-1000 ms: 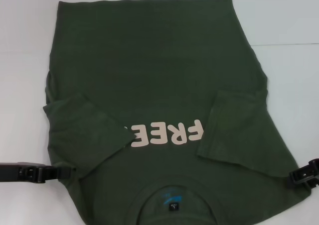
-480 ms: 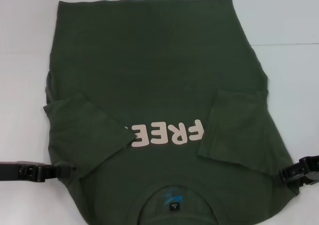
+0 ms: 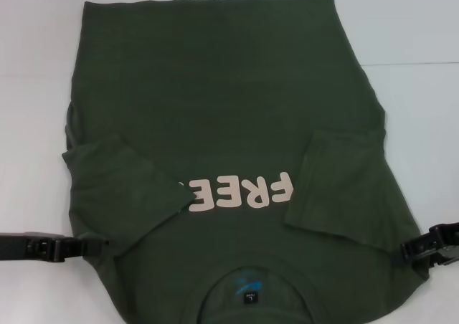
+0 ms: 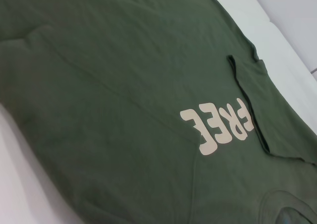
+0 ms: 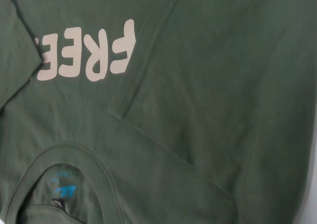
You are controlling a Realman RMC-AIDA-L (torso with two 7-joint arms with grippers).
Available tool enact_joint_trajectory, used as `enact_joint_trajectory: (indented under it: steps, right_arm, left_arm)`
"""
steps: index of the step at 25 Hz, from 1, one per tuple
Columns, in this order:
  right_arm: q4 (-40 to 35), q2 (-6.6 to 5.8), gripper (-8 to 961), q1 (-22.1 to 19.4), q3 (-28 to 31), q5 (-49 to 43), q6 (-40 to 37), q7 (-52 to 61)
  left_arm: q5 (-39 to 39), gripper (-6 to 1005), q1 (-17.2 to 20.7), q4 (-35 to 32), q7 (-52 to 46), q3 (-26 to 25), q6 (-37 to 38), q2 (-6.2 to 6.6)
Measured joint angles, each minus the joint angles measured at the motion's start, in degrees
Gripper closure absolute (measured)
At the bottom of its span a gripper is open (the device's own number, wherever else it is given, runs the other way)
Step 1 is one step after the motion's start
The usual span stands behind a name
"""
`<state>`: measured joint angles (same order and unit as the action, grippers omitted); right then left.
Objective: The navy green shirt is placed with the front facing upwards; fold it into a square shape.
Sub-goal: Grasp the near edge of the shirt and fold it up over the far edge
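Observation:
The navy green shirt lies flat, front up, on the white table, its collar towards me. Pale "FREE" lettering reads upside down on the chest, and a small blue neck label shows inside the collar. Both sleeves are folded inward over the chest, one at the left and one at the right. My left gripper sits low at the shirt's left shoulder edge. Opposite it, my right gripper is at the right shoulder edge. Both wrist views are filled by the shirt.
Bare white table surrounds the shirt on the left, right and far sides. A seam line in the table surface runs along the far right. The shirt's hem lies at the far edge of the view.
My right gripper has moved inward to the left, closer to the shirt's right shoulder edge. The left gripper has stayed still, but the shirt's right shoulder edge has shifted inward.

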<state>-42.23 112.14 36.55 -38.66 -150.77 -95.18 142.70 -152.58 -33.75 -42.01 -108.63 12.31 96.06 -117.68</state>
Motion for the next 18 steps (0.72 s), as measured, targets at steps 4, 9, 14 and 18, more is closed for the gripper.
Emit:
enact_joint_trajectory:
  steps: [4, 9, 14, 18]
  right_arm:
    - [0.04, 0.21, 256, -0.08, -0.30, -0.14, 0.02, -0.12]
    - [0.00, 0.17, 370, -0.16, -0.34, -0.29, 0.08, -0.07]
    - [-0.23, 0.09, 519, -0.16, -0.32, -0.32, 0.08, 0.03]
    - [-0.25, 0.09, 681, -0.16, -0.47, -0.33, 0.13, -0.39]
  left_arm:
    - [0.00, 923, 0.07, 0.00, 0.00, 0.00, 0.00, 0.00]
    - [0.02, 922, 0.09, 0.00, 0.00, 0.00, 0.00, 0.00]
    - [0.07, 921, 0.05, 0.00, 0.00, 0.00, 0.00, 0.00]
    - [0.09, 920, -0.03, 0.00, 0.00, 0.00, 0.00, 0.00]
